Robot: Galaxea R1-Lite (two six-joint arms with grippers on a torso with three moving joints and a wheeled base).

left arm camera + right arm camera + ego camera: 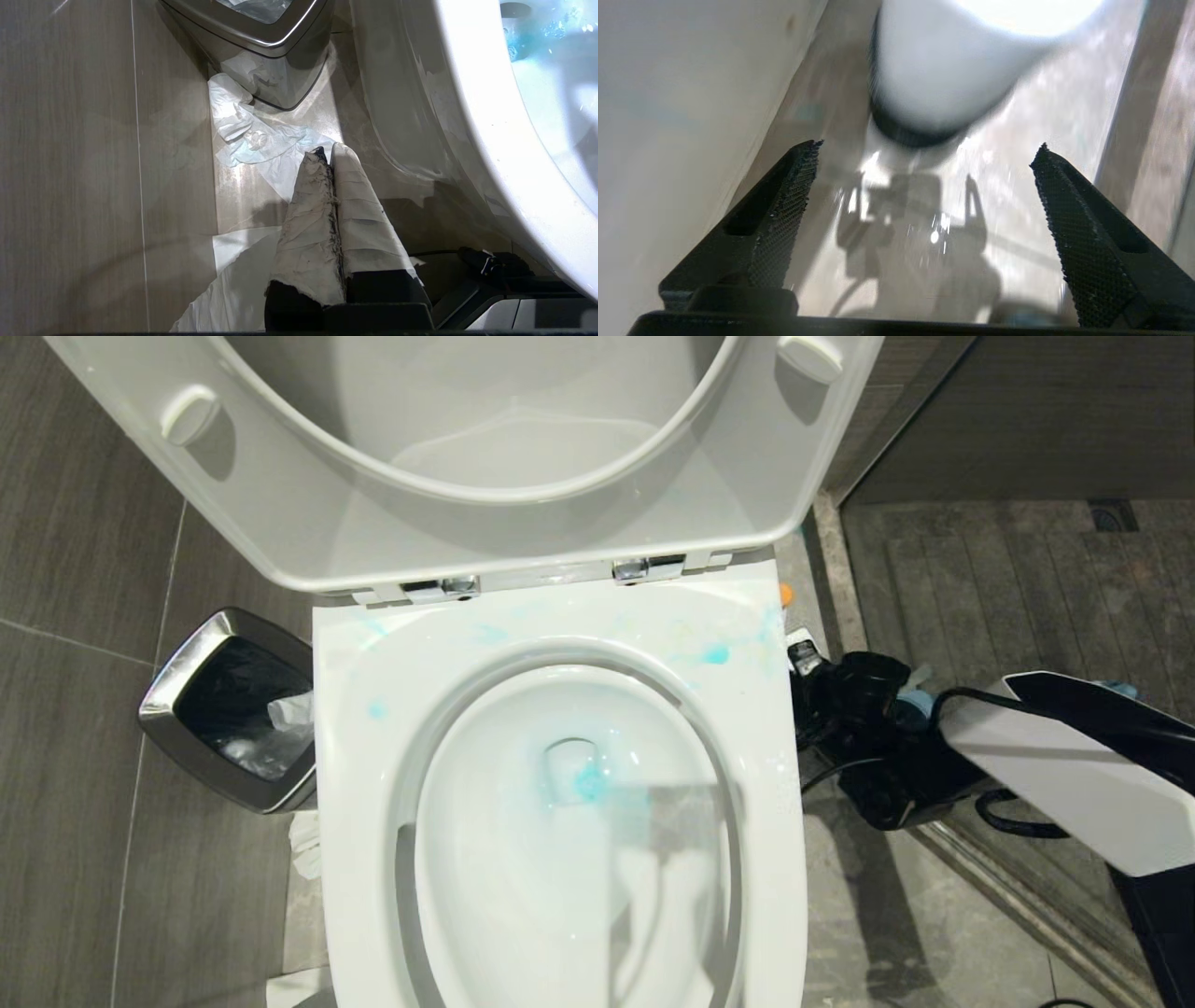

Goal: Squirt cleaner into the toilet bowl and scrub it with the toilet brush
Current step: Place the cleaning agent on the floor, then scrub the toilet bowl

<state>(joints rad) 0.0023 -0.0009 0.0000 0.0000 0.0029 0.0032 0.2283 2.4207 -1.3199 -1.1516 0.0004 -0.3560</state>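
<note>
- Nearest, the toilet bowl [560, 859] is seen with seat and lid [485, 467] raised; the cleaner [590, 782] is pooled turquoise around the drain, with paler smears on the rim near the hinges [717, 653]. The squirting step is judged complete.
- To the robot's left, low beside the bowl's outer wall, the left gripper [329, 156] is shown parked, its cloth-wrapped fingers pressed together with nothing between them, over crumpled white paper [252, 135] on the floor.
- Just beyond the paper, the steel-rimmed black bin [229, 709] is shown beside the bowl.
- To the robot's right, the right gripper [924, 154] is held low in the gap beside the bowl, its jaws spread wide and empty; a blurred white object with a dark rim [934, 79] stands on the floor just ahead of the jaws. What this object is cannot be told.
- The toilet brush cannot be picked out with certainty in any view; a small blue part [920, 702] shows behind the right wrist.
- The step in hand is judged to be the passage from squirting to scrubbing. The next move calls for the brush handle to be found and gripped.
- Farthest, the darker ribbed floor [1018, 579] lies behind a raised sill.
</note>
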